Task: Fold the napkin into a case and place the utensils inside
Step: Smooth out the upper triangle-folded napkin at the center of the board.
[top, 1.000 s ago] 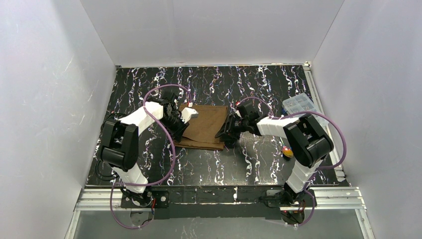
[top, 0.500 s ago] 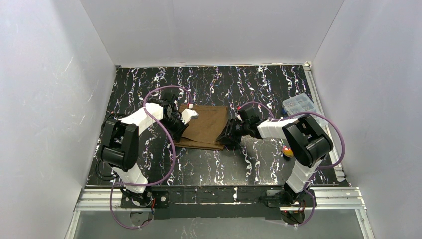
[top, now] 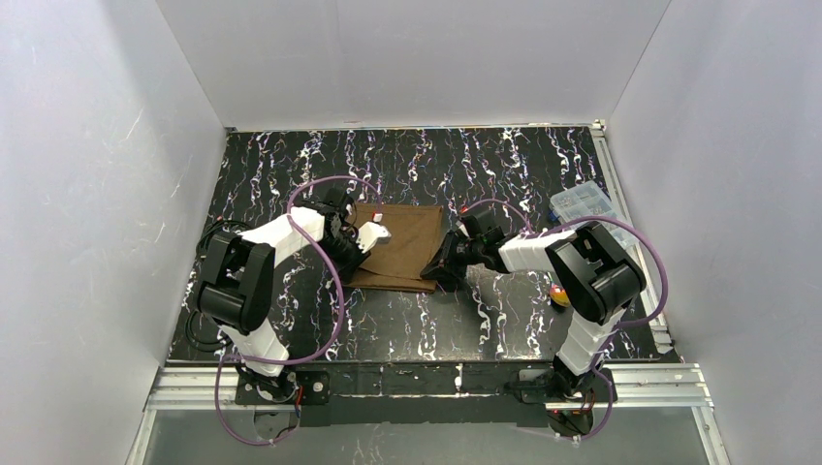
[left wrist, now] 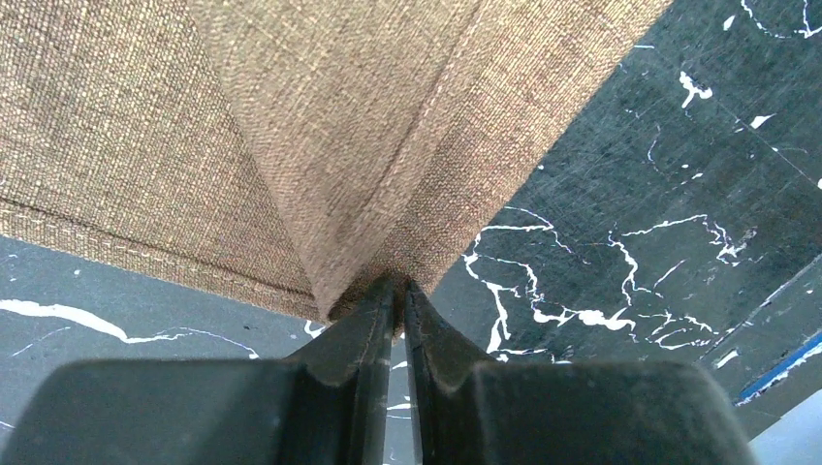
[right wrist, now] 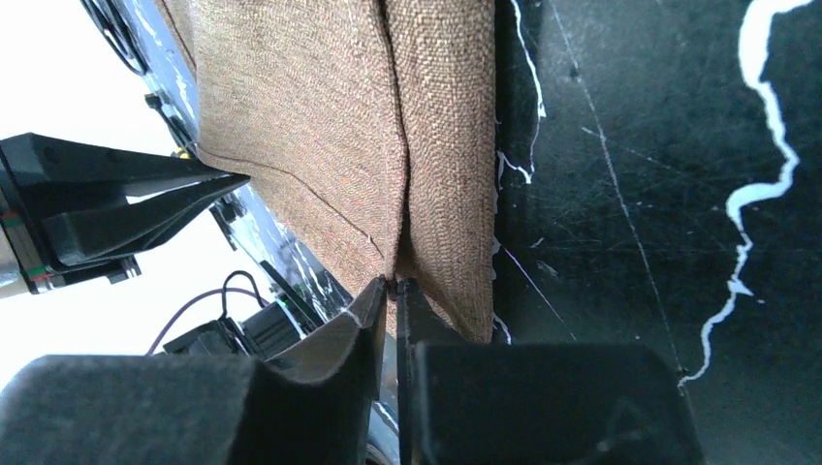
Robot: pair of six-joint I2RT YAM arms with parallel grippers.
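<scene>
The brown napkin (top: 402, 244) lies partly folded in the middle of the black marbled table. My left gripper (top: 357, 260) is shut on its near left corner, and the cloth rises in a ridge from the tips. The left wrist view shows that pinch: gripper (left wrist: 398, 290), napkin (left wrist: 291, 126). My right gripper (top: 434, 273) is shut on the near right corner, seen in the right wrist view as cloth (right wrist: 320, 126) creased between the tips of the gripper (right wrist: 391, 287). No narrow case shape shows. The utensils are not clearly in view.
A clear plastic compartment box (top: 584, 203) stands at the table's right edge. A small red and yellow thing (top: 559, 294) peeks out beside the right arm's elbow, mostly hidden. White walls enclose the table on three sides.
My right gripper stayed at the napkin's near right corner and is closed on it. My left gripper tightened on its corner and shifted slightly toward the near side.
</scene>
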